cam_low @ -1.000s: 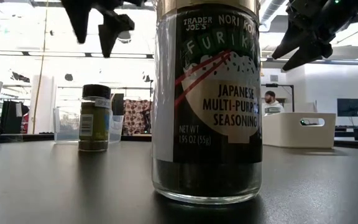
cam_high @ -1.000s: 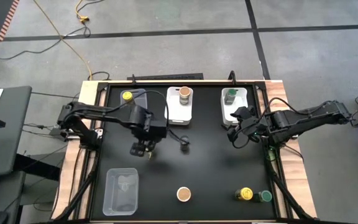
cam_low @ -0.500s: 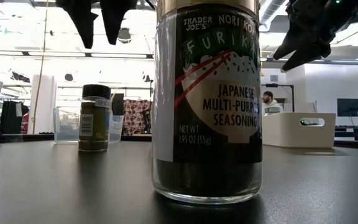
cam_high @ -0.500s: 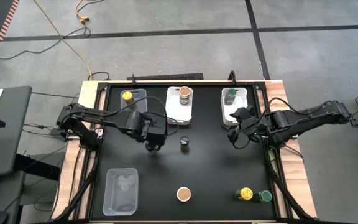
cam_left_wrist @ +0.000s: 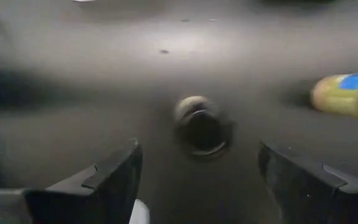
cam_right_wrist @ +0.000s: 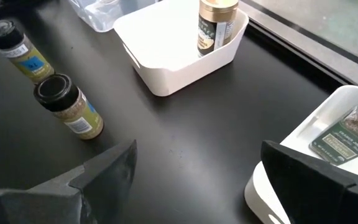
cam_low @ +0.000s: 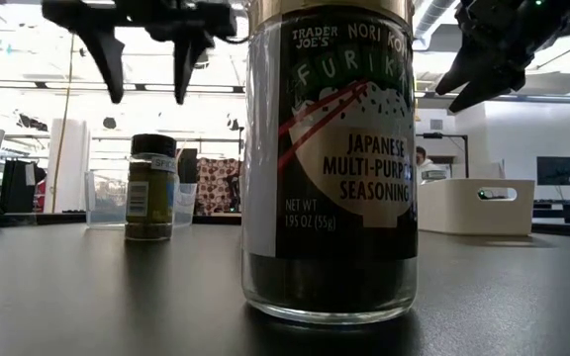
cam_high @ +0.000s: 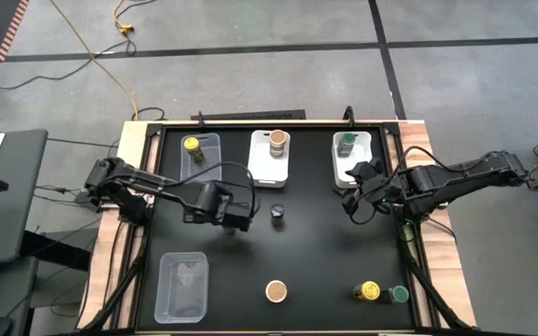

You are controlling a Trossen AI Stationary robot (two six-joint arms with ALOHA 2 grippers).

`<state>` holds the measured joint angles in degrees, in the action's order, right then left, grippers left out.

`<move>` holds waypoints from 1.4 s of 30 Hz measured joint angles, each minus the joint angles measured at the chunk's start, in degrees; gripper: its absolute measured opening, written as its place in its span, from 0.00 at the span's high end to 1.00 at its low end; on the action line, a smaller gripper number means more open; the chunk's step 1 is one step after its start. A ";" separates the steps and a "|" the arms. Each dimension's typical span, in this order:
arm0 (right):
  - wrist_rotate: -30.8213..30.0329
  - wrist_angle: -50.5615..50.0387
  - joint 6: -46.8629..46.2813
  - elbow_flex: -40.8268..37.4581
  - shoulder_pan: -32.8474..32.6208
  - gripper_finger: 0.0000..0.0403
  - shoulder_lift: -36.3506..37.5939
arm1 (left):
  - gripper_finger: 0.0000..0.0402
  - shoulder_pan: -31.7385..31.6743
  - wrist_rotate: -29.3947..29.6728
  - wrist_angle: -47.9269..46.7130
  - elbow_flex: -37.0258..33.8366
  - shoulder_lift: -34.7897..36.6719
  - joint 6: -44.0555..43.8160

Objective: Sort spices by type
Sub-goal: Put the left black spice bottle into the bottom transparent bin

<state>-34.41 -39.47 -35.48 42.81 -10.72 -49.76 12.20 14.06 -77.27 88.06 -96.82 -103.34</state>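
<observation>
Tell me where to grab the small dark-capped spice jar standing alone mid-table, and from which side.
Grip the small dark-capped spice jar around its round glass body just under the cap, coming down from above. It stands upright on bare table, apart from the bins, so both flanks look free. The open left gripper is beside it and seems best placed; the right gripper waits near the right white bin.
</observation>
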 joint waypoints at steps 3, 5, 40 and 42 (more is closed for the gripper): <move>0.00 0.01 0.04 0.00 0.00 0.08 0.00 | 0.25 -0.98 -0.84 4.87 -2.29 0.13 0.32; 0.00 0.01 0.16 0.00 0.00 0.08 0.00 | 0.25 -1.33 -1.09 7.00 -3.65 -0.01 0.24; 0.06 0.03 3.04 0.02 0.00 0.08 0.02 | 0.39 -4.17 -7.63 17.08 -14.42 0.09 -1.95; 0.07 0.02 3.04 0.02 -0.01 0.08 0.02 | 0.42 -4.17 -7.60 17.06 -14.42 0.09 -1.94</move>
<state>-34.35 -39.45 -32.45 42.83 -10.73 -49.74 8.03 6.46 -60.21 73.65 -96.73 -105.28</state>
